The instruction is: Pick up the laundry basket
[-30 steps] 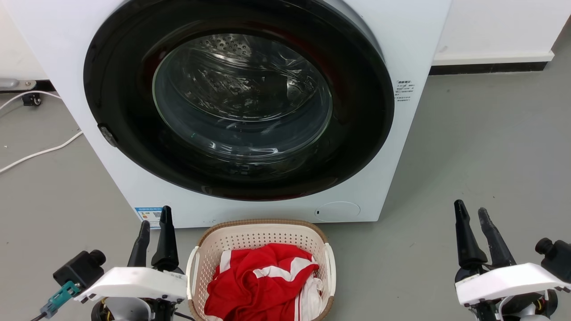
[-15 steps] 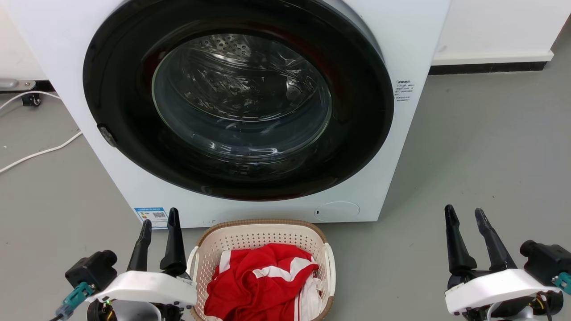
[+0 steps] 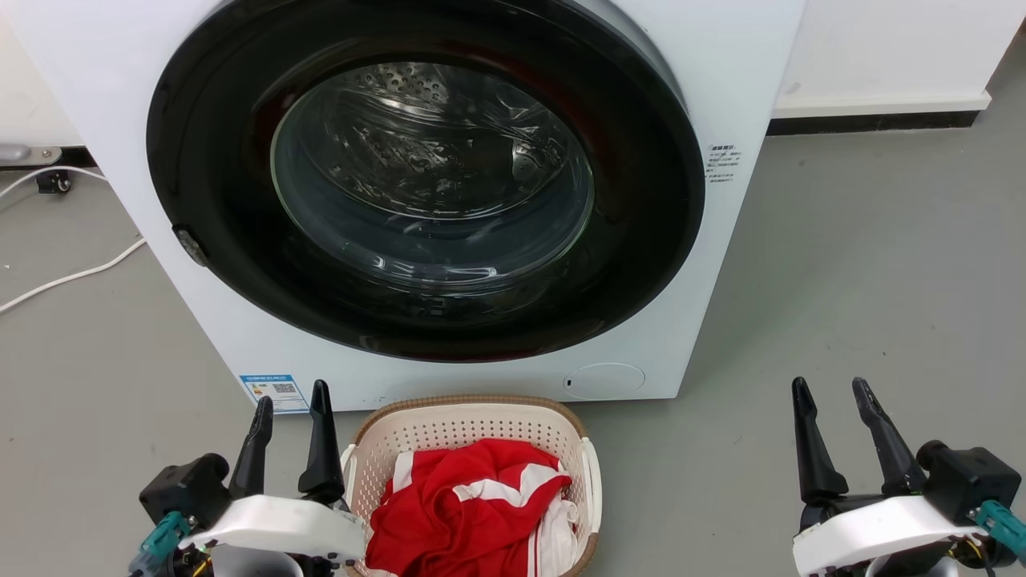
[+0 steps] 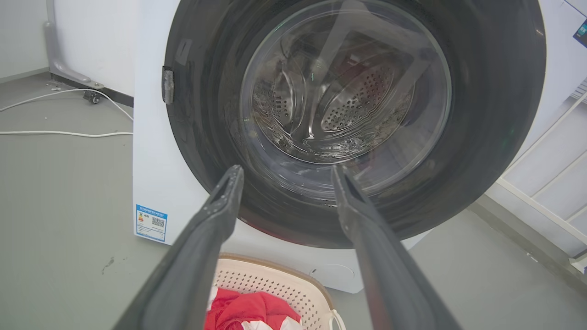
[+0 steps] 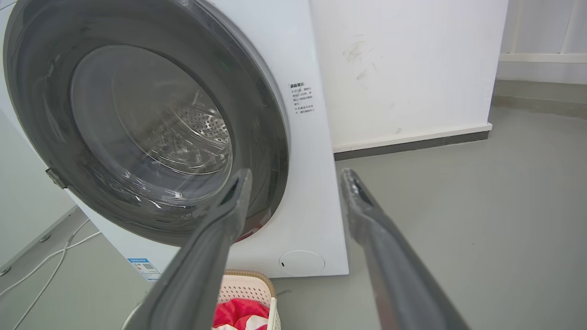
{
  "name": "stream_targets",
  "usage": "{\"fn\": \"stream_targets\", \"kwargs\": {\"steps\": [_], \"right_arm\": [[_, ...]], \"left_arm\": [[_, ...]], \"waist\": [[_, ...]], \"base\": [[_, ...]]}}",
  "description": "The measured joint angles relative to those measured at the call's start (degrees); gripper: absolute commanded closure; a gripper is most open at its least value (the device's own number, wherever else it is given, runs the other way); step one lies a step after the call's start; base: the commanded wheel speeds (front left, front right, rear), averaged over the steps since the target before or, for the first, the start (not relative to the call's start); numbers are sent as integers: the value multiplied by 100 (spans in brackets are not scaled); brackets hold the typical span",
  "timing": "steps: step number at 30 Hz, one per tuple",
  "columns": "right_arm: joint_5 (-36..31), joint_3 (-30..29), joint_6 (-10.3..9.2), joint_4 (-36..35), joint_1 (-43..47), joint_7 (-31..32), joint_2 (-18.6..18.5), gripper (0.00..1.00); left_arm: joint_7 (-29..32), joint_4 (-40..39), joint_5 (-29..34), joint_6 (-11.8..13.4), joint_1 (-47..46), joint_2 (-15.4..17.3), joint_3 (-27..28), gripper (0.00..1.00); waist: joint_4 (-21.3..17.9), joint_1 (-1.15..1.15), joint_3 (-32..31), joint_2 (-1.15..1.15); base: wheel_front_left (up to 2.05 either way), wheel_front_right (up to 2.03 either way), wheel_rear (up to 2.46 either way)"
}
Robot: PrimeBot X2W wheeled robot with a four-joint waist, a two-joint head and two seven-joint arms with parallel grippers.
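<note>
The laundry basket [image 3: 449,427], cream with perforated walls and a brown woven-look rim, stands on the floor against the washing machine's foot, with red and white clothes [image 3: 469,513] inside. Its rim also shows low in the left wrist view [image 4: 279,284] and the right wrist view [image 5: 250,286]. My left gripper [image 3: 291,405] is open just left of the basket's left white handle [image 3: 349,473], touching nothing. My right gripper [image 3: 832,397] is open far to the right over bare floor, well apart from the right handle [image 3: 591,477].
The white washing machine [image 3: 721,104] with its closed dark round door [image 3: 425,192] rises right behind the basket. White cables [image 3: 72,276] lie on the grey floor at the left. A white wall with a dark skirting [image 3: 874,124] runs behind on the right.
My left gripper has shifted right, closer to the basket's left handle. My right gripper has moved left and slightly down in the view. The basket has stayed put.
</note>
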Motion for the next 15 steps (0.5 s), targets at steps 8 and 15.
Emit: {"fn": "stream_targets", "kwargs": {"steps": [8, 15], "right_arm": [[-430, 1, 0, -51, 35, -94, -1, 0], [-730, -5, 0, -93, 85, -182, -1, 0]], "left_arm": [[-100, -32, 420, -7, 53, 0, -8, 0], [-192, -52, 750, -43, 101, 1, 1, 0]], "waist": [[-3, 0, -13, 0], [-3, 0, -8, 0]], "base": [[0, 0, 0], [0, 0, 0]]}}
